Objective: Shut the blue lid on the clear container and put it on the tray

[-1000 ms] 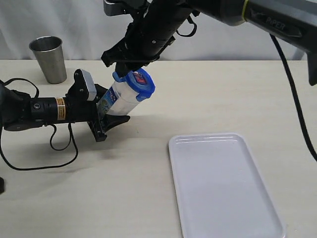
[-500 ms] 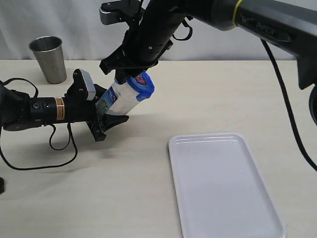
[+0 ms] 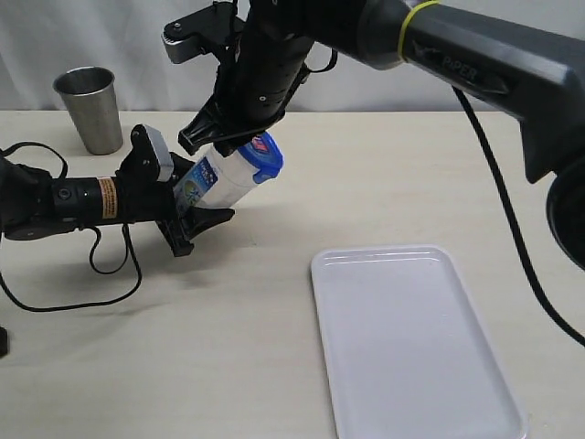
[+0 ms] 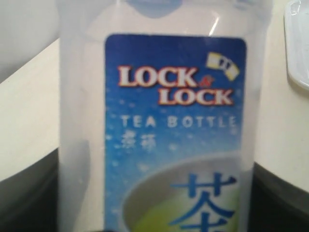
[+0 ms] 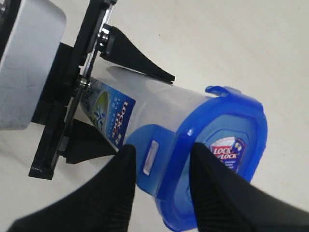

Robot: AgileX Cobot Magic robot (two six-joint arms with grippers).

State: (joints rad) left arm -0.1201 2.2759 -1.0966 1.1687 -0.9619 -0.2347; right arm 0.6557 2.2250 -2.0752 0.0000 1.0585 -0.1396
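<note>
I see my left jaws clamped on the container (image 3: 224, 178), tilted over the worktop (image 3: 366, 183) left of the tray (image 3: 416, 347), lid (image 3: 263, 157) on, right jaws straddling a lid flap (image 5: 157, 154), grip unclear.

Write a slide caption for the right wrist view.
Right gripper straddles a flap of the blue lid on the clear container held by the left gripper.

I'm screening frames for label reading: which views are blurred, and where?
Left wrist view: the tall clear plastic container fills the frame, its blue label soft yet legible. Right wrist view: the bright blue snap-flap lid is sharp. Exterior view: evenly lit, crisp, only faint shadows.
</note>
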